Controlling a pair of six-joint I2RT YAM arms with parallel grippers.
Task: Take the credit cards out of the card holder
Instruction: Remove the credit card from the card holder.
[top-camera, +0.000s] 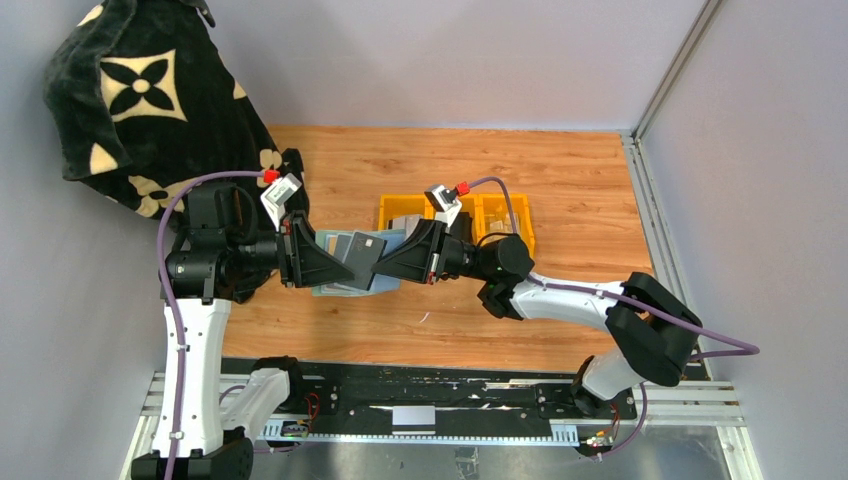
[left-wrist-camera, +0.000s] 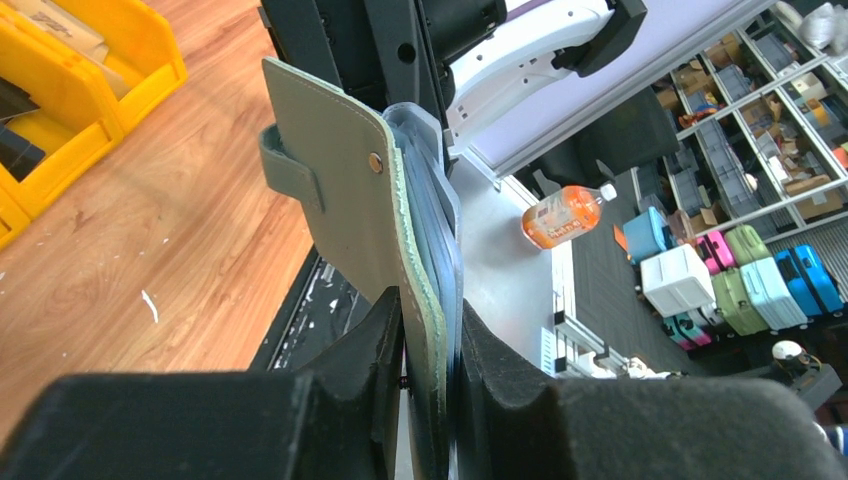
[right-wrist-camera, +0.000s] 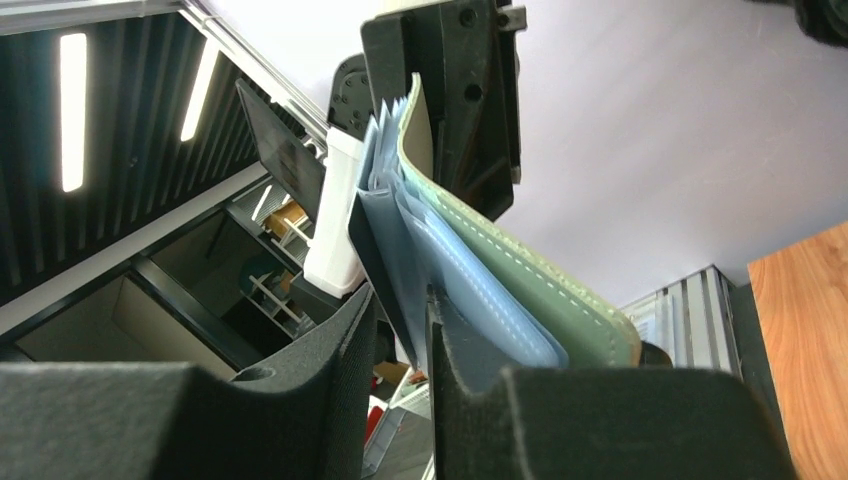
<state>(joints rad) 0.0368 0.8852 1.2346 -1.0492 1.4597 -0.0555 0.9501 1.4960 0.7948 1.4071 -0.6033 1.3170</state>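
1. Centrally, item held: small sage-green bifold card holder (top-camera: 350, 285) with a rounded snap tab and clear plastic sleeves. It hangs off the surface between the two arms, left of the table's middle and about midway between the far and near edges.
2. Contents: grey rectangular credit cards (top-camera: 362, 250), fanned out in the sleeves. Only the top view shows their faces.
3. Left gripper (left-wrist-camera: 432, 345): clamped on the holder's cover and sleeve stack. The snap tab and its metal stud show in the left wrist view alone.
4. Right gripper (right-wrist-camera: 400, 325): fingers narrowly parted, with a dark card edge and a bluish sleeve between them. Whether they pinch cannot be told, and the top view hides the gap.
5. Surface: wood-grain table (top-camera: 450, 320). Yellow plastic bins (top-camera: 520, 225) sit right of the middle.
6. Room:
   - Plain grey walls (top-camera: 450, 60).
   - Black cloth with cream flower motifs (top-camera: 150, 100) at the far left corner.
   - Left wrist view only: an orange bottle (left-wrist-camera: 563, 215) standing upright and coloured suitcases (left-wrist-camera: 740, 290) beyond the near edge.
   - Right wrist view only: ceiling strip lights (right-wrist-camera: 72, 110).
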